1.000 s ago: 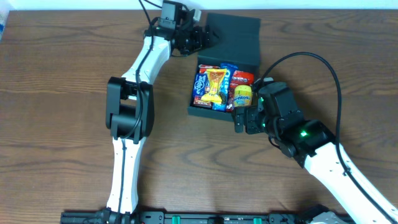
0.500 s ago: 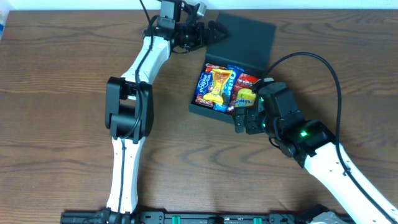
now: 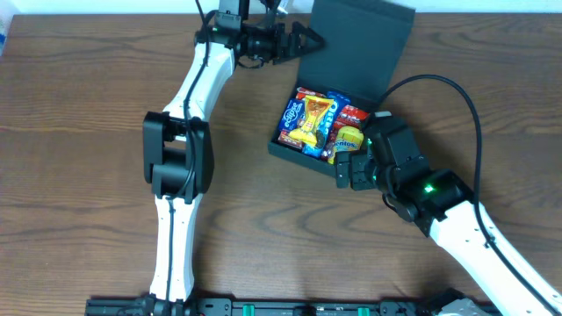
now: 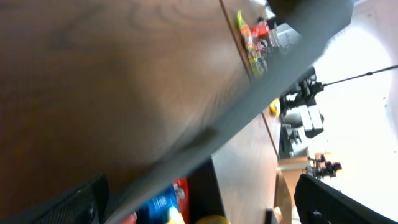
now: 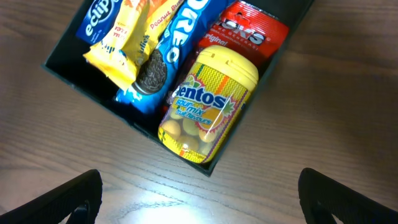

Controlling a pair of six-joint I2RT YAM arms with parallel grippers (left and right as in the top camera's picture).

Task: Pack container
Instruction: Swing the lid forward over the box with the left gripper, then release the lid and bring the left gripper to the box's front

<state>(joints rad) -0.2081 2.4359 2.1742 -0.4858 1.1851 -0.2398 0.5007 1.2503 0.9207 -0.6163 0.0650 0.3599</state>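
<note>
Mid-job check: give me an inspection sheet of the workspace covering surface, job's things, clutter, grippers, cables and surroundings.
Surface: dark wood-grain table.
Job's things: container open, lid raised; inside are a Mentos bottle, Oreo packet, yellow packet, blue Eclipse packet and red packet.
Clutter: nothing seen.
Grippers: left gripper at the lid's left edge, fingers spread, lid edge crossing between them, contact unclear; right gripper open, empty, at the container's near corner by the Mentos bottle.
Cables: black cable arcs over the right arm; another runs up from the left arm.
Surroundings: pale strip beyond the table's far edge; blurred equipment in the left wrist view.
</note>
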